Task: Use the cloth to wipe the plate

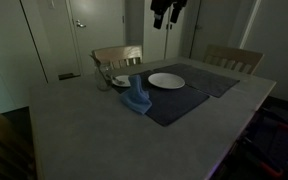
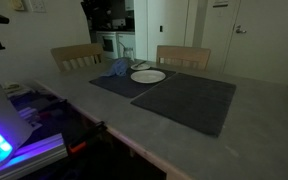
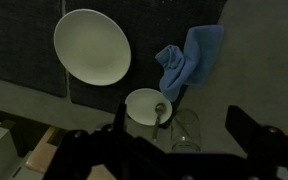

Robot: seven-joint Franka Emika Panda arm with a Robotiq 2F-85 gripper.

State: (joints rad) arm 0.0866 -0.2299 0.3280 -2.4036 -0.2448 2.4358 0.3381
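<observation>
A white plate [image 1: 166, 80] lies on a dark placemat [image 1: 189, 100] on the grey table. A crumpled blue cloth [image 1: 135, 97] lies beside the plate, half on the mat's edge. Both show in an exterior view, plate [image 2: 148, 76] and cloth [image 2: 117, 69], and in the wrist view, plate [image 3: 92, 45] and cloth [image 3: 189, 58]. My gripper [image 1: 169, 12] hangs high above the table, well clear of both. In the wrist view its fingers [image 3: 184, 140] are wide apart and empty.
A small white bowl with a spoon [image 3: 147, 105] and a clear glass [image 3: 187, 130] stand close to the cloth. A second dark placemat [image 2: 189, 100] lies next to the first. Wooden chairs [image 1: 117, 55] [image 1: 234, 58] stand at the table's far side. The room is dim.
</observation>
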